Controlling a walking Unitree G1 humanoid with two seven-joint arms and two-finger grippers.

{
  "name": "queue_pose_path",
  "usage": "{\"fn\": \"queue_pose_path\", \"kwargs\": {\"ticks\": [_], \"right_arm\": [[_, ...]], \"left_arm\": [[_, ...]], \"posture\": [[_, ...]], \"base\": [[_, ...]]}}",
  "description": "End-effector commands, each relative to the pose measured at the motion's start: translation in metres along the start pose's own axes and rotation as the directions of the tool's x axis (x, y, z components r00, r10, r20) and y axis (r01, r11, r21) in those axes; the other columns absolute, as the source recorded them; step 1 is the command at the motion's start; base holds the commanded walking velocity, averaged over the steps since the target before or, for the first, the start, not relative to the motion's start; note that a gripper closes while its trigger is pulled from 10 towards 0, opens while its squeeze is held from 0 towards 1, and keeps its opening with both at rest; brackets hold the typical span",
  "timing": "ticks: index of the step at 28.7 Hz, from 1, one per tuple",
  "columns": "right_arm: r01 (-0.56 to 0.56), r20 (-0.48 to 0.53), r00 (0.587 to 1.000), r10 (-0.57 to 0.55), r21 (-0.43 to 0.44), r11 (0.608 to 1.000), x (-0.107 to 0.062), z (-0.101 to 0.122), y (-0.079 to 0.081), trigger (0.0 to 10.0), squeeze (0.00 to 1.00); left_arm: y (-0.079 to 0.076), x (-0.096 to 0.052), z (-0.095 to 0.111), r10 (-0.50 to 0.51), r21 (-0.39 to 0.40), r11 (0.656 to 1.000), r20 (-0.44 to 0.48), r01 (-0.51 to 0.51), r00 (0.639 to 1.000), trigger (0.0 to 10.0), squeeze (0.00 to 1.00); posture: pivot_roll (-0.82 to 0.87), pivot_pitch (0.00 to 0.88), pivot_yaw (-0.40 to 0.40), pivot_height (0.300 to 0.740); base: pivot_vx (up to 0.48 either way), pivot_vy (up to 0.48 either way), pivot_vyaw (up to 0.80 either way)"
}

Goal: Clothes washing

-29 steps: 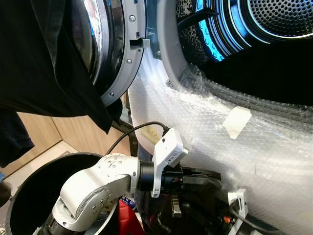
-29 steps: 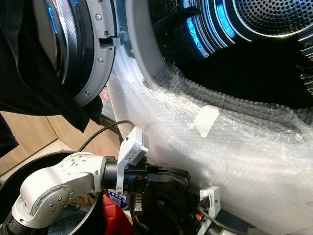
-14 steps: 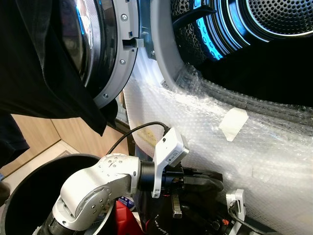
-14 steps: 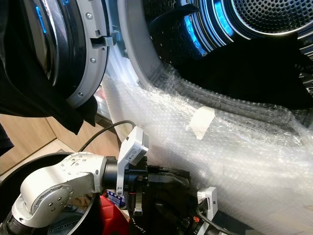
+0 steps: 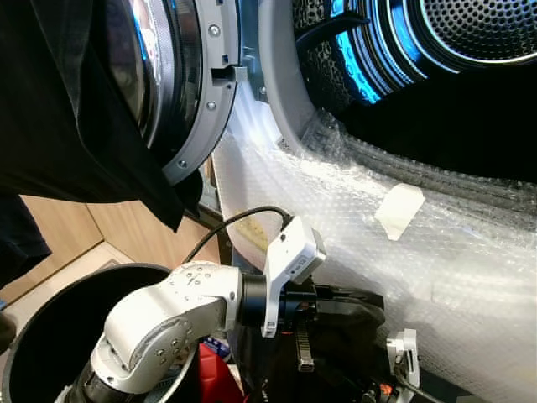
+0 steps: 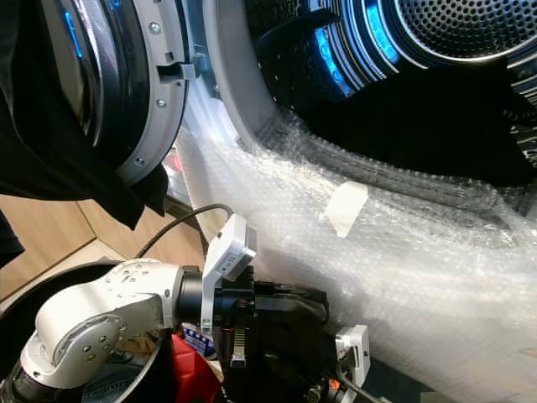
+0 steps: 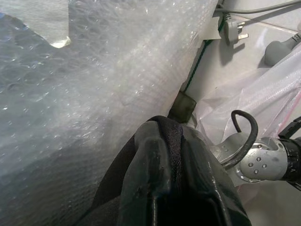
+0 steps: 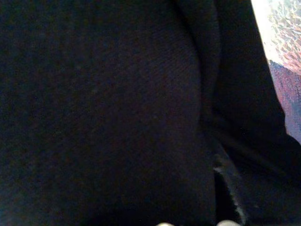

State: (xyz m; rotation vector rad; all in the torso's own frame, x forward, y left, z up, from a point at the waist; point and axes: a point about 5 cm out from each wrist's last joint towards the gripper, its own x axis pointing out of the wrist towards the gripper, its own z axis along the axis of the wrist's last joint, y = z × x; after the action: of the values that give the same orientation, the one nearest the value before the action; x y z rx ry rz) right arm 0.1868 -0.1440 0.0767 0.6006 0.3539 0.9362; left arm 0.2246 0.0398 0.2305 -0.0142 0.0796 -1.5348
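One washing machine (image 5: pixel 470 252), its front wrapped in bubble film, stood with its door (image 5: pixel 180 92) open and a dark cloth (image 5: pixel 75 126) draped over it. Below, the left gripper (image 7: pixel 162 155) pinched a black garment (image 7: pixel 113 197) in front of the machine. Right gripper: fingers' state undeterminable.

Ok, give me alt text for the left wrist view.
The left claw is shut on a fold of black garment, seen close up along its two black fingers. Beside it runs the washing machine front, wrapped in bubble wrap, and a silver robot arm with a black cable sits beyond.
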Motion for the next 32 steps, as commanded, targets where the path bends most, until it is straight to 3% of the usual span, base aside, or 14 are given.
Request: {"fn": "queue_pose_path", "kwargs": {"ticks": [1, 11, 22, 24, 25, 26, 27, 28, 32], "right_arm": [[-0.030, 0.011, 0.999, 0.030, -0.036, 0.999, 0.001, 0.006, 0.005, 0.0, 0.00], [-0.063, 0.016, 0.998, 0.064, -0.040, 0.997, 0.001, 0.008, 0.010, 0.0, 0.00], [-0.070, 0.019, 0.997, 0.071, -0.050, 0.996, 0.006, 0.009, 0.008, 0.0, 0.00], [-0.069, 0.020, 0.997, 0.070, -0.054, 0.996, 0.007, 0.009, 0.008, 0.0, 0.00], [-0.068, 0.019, 0.997, 0.069, -0.057, 0.996, 0.007, 0.009, 0.007, 0.0, 0.00], [-0.059, 0.023, 0.998, 0.061, -0.062, 0.996, 0.006, 0.010, 0.007, 0.0, 0.00], [-0.052, 0.027, 0.998, 0.054, -0.064, 0.997, 0.006, 0.010, 0.006, 0.0, 0.00], [-0.044, 0.037, 0.998, 0.046, -0.064, 0.997, 0.005, 0.011, 0.005, 0.0, 0.00], [-0.036, 0.035, 0.999, 0.038, -0.066, 0.997, 0.003, 0.010, 0.004, 0.0, 0.00]], "left_arm": [[-0.004, -0.001, 0.008, -0.012, 0.046, 0.999, 0.016, 0.011, 1.000, 0.0, 0.00], [-0.001, -0.006, 0.005, 0.030, 0.041, 0.999, 0.010, -0.030, 1.000, 0.0, 0.00], [0.010, -0.026, -0.002, 0.123, 0.081, 0.990, -0.053, -0.118, 0.991, 0.0, 0.00], [0.012, -0.028, -0.001, 0.137, 0.097, 0.987, -0.054, -0.132, 0.989, 1.8, 0.00], [0.014, -0.029, 0.000, 0.145, 0.101, 0.985, -0.053, -0.139, 0.988, 3.8, 0.00], [0.015, -0.030, -0.001, 0.150, 0.107, 0.984, -0.066, -0.143, 0.986, 8.5, 0.00], [0.015, -0.031, -0.002, 0.154, 0.112, 0.983, -0.075, -0.145, 0.985, 8.5, 0.00], [0.018, -0.035, -0.006, 0.171, 0.127, 0.979, -0.103, -0.158, 0.980, 10.0, 0.00], [0.020, -0.042, -0.004, 0.179, 0.124, 0.978, -0.099, -0.167, 0.979, 10.0, 0.00]], "posture": [[0.14, 0.060, 0.013, 0.740], [0.14, 0.048, 0.015, 0.740], [0.15, 0.027, 0.025, 0.740], [0.15, 0.025, 0.026, 0.740], [0.15, 0.025, 0.026, 0.740], [0.15, 0.019, 0.026, 0.740], [0.15, 0.019, 0.026, 0.740], [0.15, 0.018, 0.029, 0.740], [0.15, 0.010, 0.035, 0.740]], "base": [[0.000, 0.000, 0.00], [0.000, 0.000, 0.00], [0.000, 0.000, 0.00], [0.000, 0.000, 0.00], [0.000, 0.000, 0.00], [0.000, 0.000, 0.00], [0.000, 0.000, 0.00], [0.000, 0.000, 0.00], [0.000, 0.000, 0.00]]}}
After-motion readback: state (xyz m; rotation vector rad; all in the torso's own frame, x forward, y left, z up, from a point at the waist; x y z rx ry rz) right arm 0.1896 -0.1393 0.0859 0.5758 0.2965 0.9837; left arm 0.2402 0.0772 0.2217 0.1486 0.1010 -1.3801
